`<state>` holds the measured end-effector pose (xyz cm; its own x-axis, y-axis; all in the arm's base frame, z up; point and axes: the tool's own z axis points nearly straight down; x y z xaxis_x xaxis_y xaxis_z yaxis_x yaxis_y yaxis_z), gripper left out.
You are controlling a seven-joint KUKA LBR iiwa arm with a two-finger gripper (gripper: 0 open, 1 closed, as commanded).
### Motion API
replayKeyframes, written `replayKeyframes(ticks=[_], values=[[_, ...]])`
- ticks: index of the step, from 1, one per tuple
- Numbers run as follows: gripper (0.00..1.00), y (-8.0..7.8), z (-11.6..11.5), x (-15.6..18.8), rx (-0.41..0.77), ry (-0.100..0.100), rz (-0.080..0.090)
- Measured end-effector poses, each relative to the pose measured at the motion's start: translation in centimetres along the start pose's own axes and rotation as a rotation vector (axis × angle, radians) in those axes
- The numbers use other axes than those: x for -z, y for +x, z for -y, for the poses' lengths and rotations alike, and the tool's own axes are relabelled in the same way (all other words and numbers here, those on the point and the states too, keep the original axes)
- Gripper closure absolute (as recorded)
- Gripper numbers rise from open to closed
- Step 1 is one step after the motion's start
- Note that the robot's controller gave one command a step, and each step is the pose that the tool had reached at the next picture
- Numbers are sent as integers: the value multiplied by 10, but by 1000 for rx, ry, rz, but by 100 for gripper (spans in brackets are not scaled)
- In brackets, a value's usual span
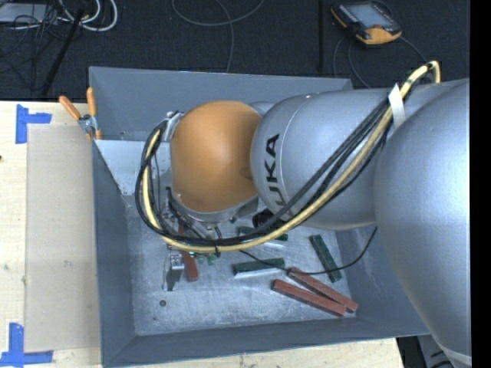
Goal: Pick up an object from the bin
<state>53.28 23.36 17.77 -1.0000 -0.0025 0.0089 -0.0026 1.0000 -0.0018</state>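
Gripper (pixel 178 271) is low over the grey metal bin (pixel 153 313) floor; open or closed, cannot tell. A small reddish-brown piece (pixel 189 269) sits against its arm-side edge. A dark green bar (pixel 258 266) lies near, further armward, its long axis roughly in line with the gripper.

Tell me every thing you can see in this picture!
Bin: one, grey metal, middle of the view.
Flat sticks: two, reddish brown, side by side on the bin floor, lower right.
Tilted strip: one, dark green, above the sticks.
Lying strip: one, dark green, left of the sticks.
Handheld device: one, orange and grey, on the dark floor beyond the bin.
Arm: one, silver, reaching in from the right.
Orange cover: one, on the wrist.
Gripper: one, low over the floor, left of the strips.
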Motion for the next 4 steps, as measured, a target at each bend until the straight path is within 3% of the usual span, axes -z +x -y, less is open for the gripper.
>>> replayKeyframes(ticks=[1,2,3,4], values=[[0,-2,1,4,-4,-2,7],[0,-67,49,-42,60,-4,17],[0,-74,71,-90,103,-5,39],[0,-76,69,-85,106,-4,35]])
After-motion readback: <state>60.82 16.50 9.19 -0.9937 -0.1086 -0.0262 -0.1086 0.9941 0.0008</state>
